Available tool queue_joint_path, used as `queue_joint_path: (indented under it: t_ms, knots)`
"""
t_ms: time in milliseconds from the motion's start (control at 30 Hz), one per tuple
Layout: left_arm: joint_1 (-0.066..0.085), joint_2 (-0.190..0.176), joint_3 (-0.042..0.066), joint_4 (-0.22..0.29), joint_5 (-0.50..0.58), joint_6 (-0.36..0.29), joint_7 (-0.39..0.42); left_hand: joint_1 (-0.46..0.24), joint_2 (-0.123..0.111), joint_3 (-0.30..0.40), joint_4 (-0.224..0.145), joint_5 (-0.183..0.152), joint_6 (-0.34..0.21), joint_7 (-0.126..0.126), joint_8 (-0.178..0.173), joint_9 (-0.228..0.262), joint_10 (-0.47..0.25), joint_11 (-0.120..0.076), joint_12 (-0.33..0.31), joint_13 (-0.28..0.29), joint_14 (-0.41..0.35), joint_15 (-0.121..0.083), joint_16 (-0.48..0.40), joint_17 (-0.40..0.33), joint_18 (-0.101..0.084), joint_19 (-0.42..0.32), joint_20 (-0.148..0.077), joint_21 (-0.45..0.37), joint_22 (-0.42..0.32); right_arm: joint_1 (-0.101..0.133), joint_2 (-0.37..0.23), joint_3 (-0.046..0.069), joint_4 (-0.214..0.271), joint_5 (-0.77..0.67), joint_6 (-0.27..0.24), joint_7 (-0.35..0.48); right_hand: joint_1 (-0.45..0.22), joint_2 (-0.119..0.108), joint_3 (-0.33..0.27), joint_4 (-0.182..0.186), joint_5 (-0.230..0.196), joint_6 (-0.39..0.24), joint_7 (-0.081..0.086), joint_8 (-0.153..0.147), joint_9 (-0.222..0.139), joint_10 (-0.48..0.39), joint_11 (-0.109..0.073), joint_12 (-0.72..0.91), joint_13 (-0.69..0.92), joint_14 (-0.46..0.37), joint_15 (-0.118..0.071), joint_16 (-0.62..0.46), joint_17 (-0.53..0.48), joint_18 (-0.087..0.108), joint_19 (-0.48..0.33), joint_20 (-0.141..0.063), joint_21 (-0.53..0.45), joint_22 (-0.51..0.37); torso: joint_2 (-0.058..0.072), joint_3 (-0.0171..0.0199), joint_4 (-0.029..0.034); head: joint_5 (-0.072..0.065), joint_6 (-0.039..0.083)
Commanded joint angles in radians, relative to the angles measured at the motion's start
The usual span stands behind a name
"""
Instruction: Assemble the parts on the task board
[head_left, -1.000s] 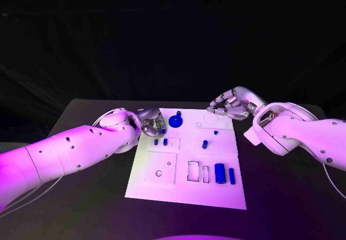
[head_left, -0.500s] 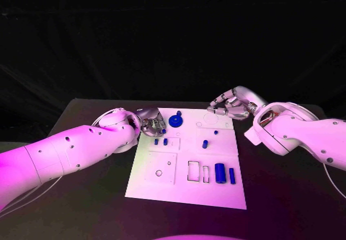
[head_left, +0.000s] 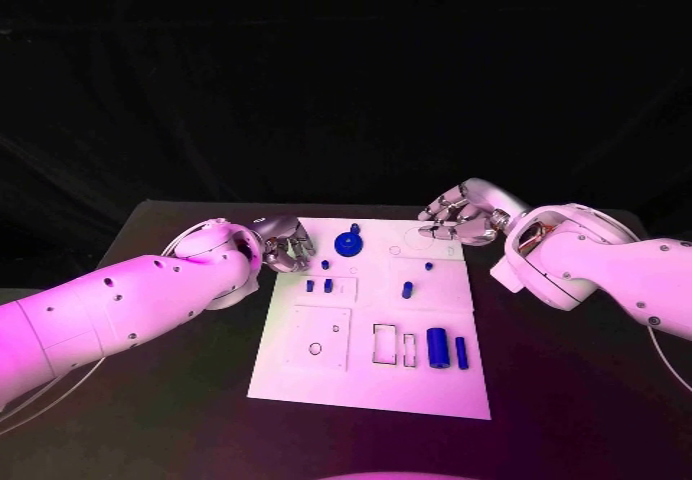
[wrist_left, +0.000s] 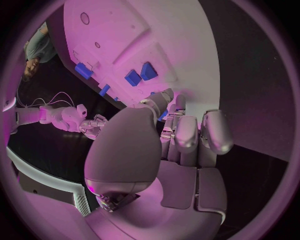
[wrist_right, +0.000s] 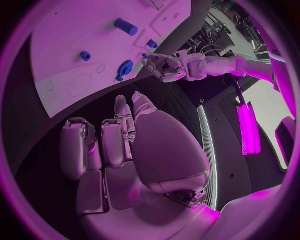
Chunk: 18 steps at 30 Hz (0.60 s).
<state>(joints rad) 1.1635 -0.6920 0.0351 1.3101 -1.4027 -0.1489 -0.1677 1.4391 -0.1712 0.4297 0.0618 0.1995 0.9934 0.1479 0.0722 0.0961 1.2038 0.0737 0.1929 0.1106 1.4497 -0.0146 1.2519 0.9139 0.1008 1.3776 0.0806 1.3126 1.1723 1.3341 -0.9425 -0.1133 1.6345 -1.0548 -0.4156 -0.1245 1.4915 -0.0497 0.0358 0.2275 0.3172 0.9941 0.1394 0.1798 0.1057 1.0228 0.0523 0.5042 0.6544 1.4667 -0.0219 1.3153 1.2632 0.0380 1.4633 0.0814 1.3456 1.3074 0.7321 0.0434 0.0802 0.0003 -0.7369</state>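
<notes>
The white rectangular task board (head_left: 296, 370) lies in the middle of the black table (head_left: 159, 400), its long sides running toward the far edge. Small blue plastic parts sit on it: a round blue knob-like part (head_left: 348, 241) near the board's far edge, a small blue peg (head_left: 326, 264) just beside the left hand, two short blue blocks (head_left: 319, 285) a little nearer, and two blue cylinders (head_left: 446, 349) lying on their sides toward the board's near right corner.

The left hand (head_left: 286, 245) hovers at the board's far left corner, fingers curled in close; whether they pinch anything I cannot tell. The right hand (head_left: 462, 218) hangs over the far right corner, fingers curled in with nothing in them.

The parts look light, stiff and smooth, so probably slippery between metal fingertips; a pinch across the sides of a peg or cylinder seems the safest hold, lined up for seating in its recess. The board is flat and matte; the table looks bare around it, and the room behind is dark.
</notes>
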Motion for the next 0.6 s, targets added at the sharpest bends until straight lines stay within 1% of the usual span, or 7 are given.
queue_joint_path:
  t_ms: [33, 133, 200, 267, 367, 467, 600]
  knots:
    - [0.004, -0.028, 0.004, 0.024, 0.137, -0.057, 0.044, 0.003, -0.002, 0.007, -0.002, -0.002, 0.014, 0.001, 0.008, -0.001, -0.002, 0.000, -0.008, 0.001, -0.001, 0.007, 0.004, -0.005, -0.007, -0.016, 0.002, -0.016, -0.020, -0.004, 0.003, 0.000, -0.002, -0.264, 0.135, -0.050, 0.033, -0.015, 0.040, 0.002, -0.040, 0.020, -0.005, -0.010, -0.003, 0.011, 0.007, -0.131, -0.119, 0.031, 0.001, -0.018, -0.018, 0.011, 0.019, -0.001, 0.007, 0.116, -0.001, -0.0004, -0.0002, -0.023, 0.007]
    - [0.011, -0.064, 0.007, 0.048, 0.269, -0.082, 0.076, 0.003, -0.001, 0.011, -0.002, 0.000, 0.025, 0.003, 0.013, -0.001, -0.007, 0.002, -0.014, 0.000, -0.004, 0.008, 0.000, -0.013, 0.000, -0.032, 0.003, -0.037, -0.049, -0.013, 0.004, 0.000, 0.001, -0.427, 0.184, -0.078, 0.050, -0.045, 0.093, 0.014, -0.089, 0.039, -0.005, -0.028, -0.009, 0.043, 0.008, -0.248, -0.239, 0.033, 0.013, -0.039, -0.041, 0.010, 0.024, 0.004, 0.012, 0.121, -0.002, -0.0005, 0.0011, -0.043, 0.012]
    - [0.016, -0.091, 0.008, 0.068, 0.388, -0.108, 0.110, -0.005, 0.001, 0.012, 0.002, 0.000, 0.043, 0.006, 0.022, 0.001, -0.011, 0.005, -0.017, 0.000, -0.009, 0.011, -0.004, -0.023, 0.005, -0.046, 0.005, -0.055, -0.074, -0.019, 0.007, -0.001, 0.002, -0.521, 0.210, -0.096, 0.048, -0.068, 0.122, 0.021, -0.094, 0.050, -0.012, -0.040, -0.012, 0.071, 0.010, -0.292, -0.294, 0.037, 0.013, -0.043, -0.047, 0.010, 0.027, 0.004, 0.015, 0.124, -0.001, -0.0001, 0.0017, -0.050, 0.013]
    - [0.019, -0.114, 0.009, 0.087, 0.515, -0.133, 0.150, -0.016, 0.004, 0.009, 0.010, -0.001, 0.058, 0.010, 0.029, 0.003, -0.008, 0.007, -0.016, 0.002, -0.010, 0.013, -0.005, -0.026, 0.003, -0.043, 0.006, -0.051, -0.066, -0.024, 0.010, -0.001, 0.001, -0.591, 0.224, -0.114, 0.042, -0.076, 0.134, 0.026, -0.095, 0.058, -0.014, -0.044, -0.012, 0.075, 0.014, -0.309, -0.315, 0.037, 0.012, -0.046, -0.050, 0.009, 0.028, 0.005, 0.015, 0.125, -0.001, 0.0001, 0.0021, -0.057, 0.012]
    - [0.022, -0.148, 0.009, 0.119, 0.727, -0.167, 0.225, -0.024, 0.004, 0.010, 0.014, 0.001, 0.056, 0.015, 0.028, 0.000, -0.026, 0.013, -0.025, 0.000, -0.024, 0.018, -0.022, -0.059, 0.015, -0.076, 0.010, -0.093, -0.126, -0.034, 0.014, -0.002, 0.000, -0.677, 0.231, -0.140, 0.028, -0.088, 0.144, 0.035, -0.098, 0.065, -0.010, -0.050, -0.014, 0.081, 0.018, -0.326, -0.337, 0.037, 0.015, -0.051, -0.057, 0.009, 0.027, 0.007, 0.012, 0.124, 0.000, -0.0005, 0.0024, -0.060, 0.016]
    - [0.023, -0.178, 0.009, 0.150, 0.933, -0.158, 0.301, -0.026, 0.007, 0.013, 0.013, 0.001, 0.054, 0.021, 0.026, -0.003, -0.035, 0.018, -0.027, -0.001, -0.039, 0.022, -0.037, -0.087, 0.025, -0.104, 0.014, -0.130, -0.174, -0.043, 0.018, -0.002, -0.002, -0.734, 0.236, -0.161, 0.020, -0.097, 0.149, 0.039, -0.101, 0.067, -0.006, -0.055, -0.015, 0.087, 0.021, -0.335, -0.351, 0.039, 0.016, -0.046, -0.051, 0.008, 0.030, 0.008, 0.017, 0.128, 0.002, -0.0015, 0.0015, -0.065, 0.018]
    - [0.023, -0.208, 0.008, 0.184, 1.092, -0.133, 0.372, -0.020, 0.016, 0.020, 0.007, 0.002, 0.050, 0.025, 0.023, -0.006, -0.042, 0.022, -0.027, 0.000, -0.051, 0.025, -0.047, -0.107, 0.031, -0.122, 0.017, -0.155, -0.204, -0.050, 0.022, -0.003, -0.002, -0.768, 0.240, -0.172, 0.015, -0.111, 0.162, 0.039, -0.101, 0.062, 0.000, -0.069, -0.019, 0.085, 0.027, -0.354, -0.375, 0.048, 0.022, -0.023, -0.030, 0.006, 0.034, 0.009, 0.025, 0.134, 0.002, -0.0014, 0.0005, -0.065, 0.017]
